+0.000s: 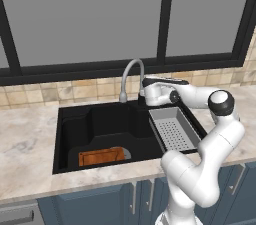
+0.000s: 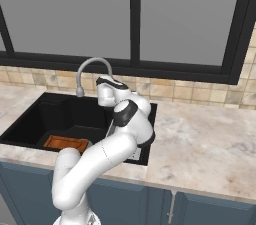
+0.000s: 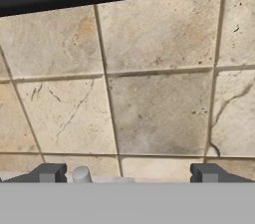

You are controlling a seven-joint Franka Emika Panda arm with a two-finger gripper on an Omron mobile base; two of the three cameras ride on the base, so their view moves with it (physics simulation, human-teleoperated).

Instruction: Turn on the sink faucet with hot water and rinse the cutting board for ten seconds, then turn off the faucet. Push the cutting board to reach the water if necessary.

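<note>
I'm looking at the cutting board (image 1: 101, 156) lying flat at the front left of the sink (image 1: 75, 124), no water running yet. Moving right, the sink faucet (image 1: 131, 76) is arching over the basin, spout well off from the board. I'm holding the gripper (image 3: 127, 173) at the faucet base facing the backsplash tiles (image 3: 149, 113), fingers (image 3: 48, 172) spread wide, gripping nothing. Risk: I'm aiming at wall, so the fingers could miss the small handle (image 3: 81, 173) or swing it to cold. Furthest right, the grey drainer tray (image 1: 172, 128) is sitting in the basin, nothing in it
</note>
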